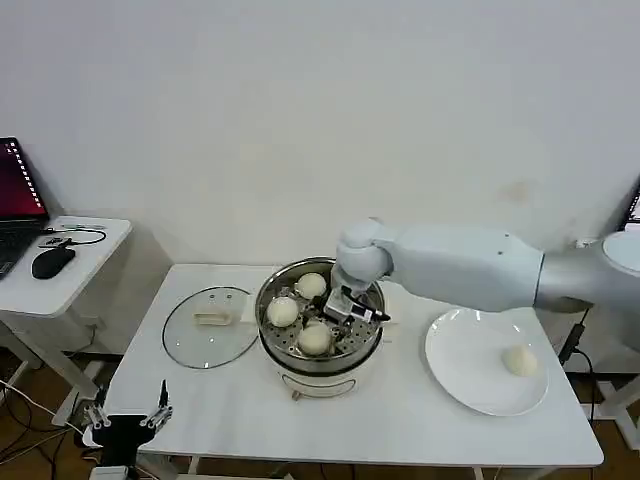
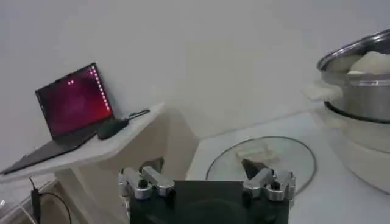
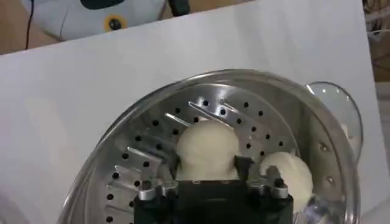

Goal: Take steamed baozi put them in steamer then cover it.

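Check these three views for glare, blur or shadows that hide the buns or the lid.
Head view: even light; the steamer rim gleams, and three baozi inside plus one on the plate read clearly. Left wrist view: soft throughout, with the cover hazy and the laptop screen glowing red. Right wrist view: the right claw sits around a baozi; the steel basket floor shows bright reflections.

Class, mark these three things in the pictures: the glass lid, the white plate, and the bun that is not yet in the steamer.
glass lid (image 1: 210, 326), head view, on the clear glass below its handle.
white plate (image 1: 465, 350), head view, on a bare part of its surface.
bun on the plate (image 1: 520, 361), head view, on its rounded top.
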You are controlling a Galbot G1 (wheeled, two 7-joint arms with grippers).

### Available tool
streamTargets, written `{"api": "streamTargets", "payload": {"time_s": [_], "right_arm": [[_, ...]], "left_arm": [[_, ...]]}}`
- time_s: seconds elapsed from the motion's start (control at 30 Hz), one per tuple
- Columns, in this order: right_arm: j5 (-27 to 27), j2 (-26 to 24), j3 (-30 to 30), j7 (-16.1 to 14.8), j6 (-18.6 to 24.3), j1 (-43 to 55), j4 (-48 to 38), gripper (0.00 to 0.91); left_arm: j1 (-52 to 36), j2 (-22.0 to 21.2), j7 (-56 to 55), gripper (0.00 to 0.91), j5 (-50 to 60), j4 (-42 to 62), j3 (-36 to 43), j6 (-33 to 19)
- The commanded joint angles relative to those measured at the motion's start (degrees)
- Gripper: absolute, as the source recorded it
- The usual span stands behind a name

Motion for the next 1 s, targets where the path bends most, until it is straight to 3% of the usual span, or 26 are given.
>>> {"api": "streamTargets", "payload": {"time_s": [0.03, 0.13, 0.27, 0.33, 0.4, 0.43, 0.63, 0.73, 0.83, 1.0], "right_arm": [[1.4, -2.3, 1.1, 0.3, 0.2, 2.5, 0.5, 0.907], [2.8, -4.9, 1.7, 0.1, -1.2, 4.5, 1.0, 0.907], [6.6, -11.1, 3.1, -0.2, -6.8, 7.7, 0.5, 0.907], [6.6, -13.6, 3.8, -1.7, -10.5, 8.8, 0.0, 0.907], [9.0, -17.8, 2.4, -3.5, -19.7, 11.3, -1.0, 0.907], [9.7, -19.1, 1.3, -3.7, -21.3, 11.9, -1.4, 0.907], [8.3, -33.0, -4.8, -6.3, -22.1, 14.7, 1.2, 0.907], [5.5, -39.8, -2.2, -6.6, -22.9, 10.2, 4.0, 0.907], [3.1, -43.1, -0.6, -6.4, -23.0, 6.3, 4.6, 0.907], [-1.3, -48.4, 8.8, -5.2, -22.1, -7.2, 4.1, 0.907]], "left_arm": [[-0.2, 0.3, 0.2, 0.907, 0.0, 0.2, 0.2, 0.1], [-0.7, 1.0, 0.2, 0.907, -0.2, 0.1, 0.4, 0.2], [-1.4, 1.9, 0.3, 0.907, -0.7, -0.1, 0.7, 0.4], [-1.5, 2.4, 0.3, 0.907, -1.0, -0.2, 0.9, 0.5], [-1.5, 3.5, 0.4, 0.907, -1.2, -0.3, 1.1, 0.6], [-1.6, 4.0, 0.4, 0.907, -1.3, -0.3, 1.2, 0.6], [-2.3, 6.1, 0.5, 0.907, -2.4, -0.9, 1.5, 0.8], [-2.7, 6.6, 0.5, 0.907, -2.4, -1.0, 2.1, 0.8], [-3.2, 6.3, 0.5, 0.907, -2.2, -0.9, 2.9, 0.8], [-3.2, 6.0, 0.6, 0.907, -1.6, -0.9, 3.8, 0.7]]}}
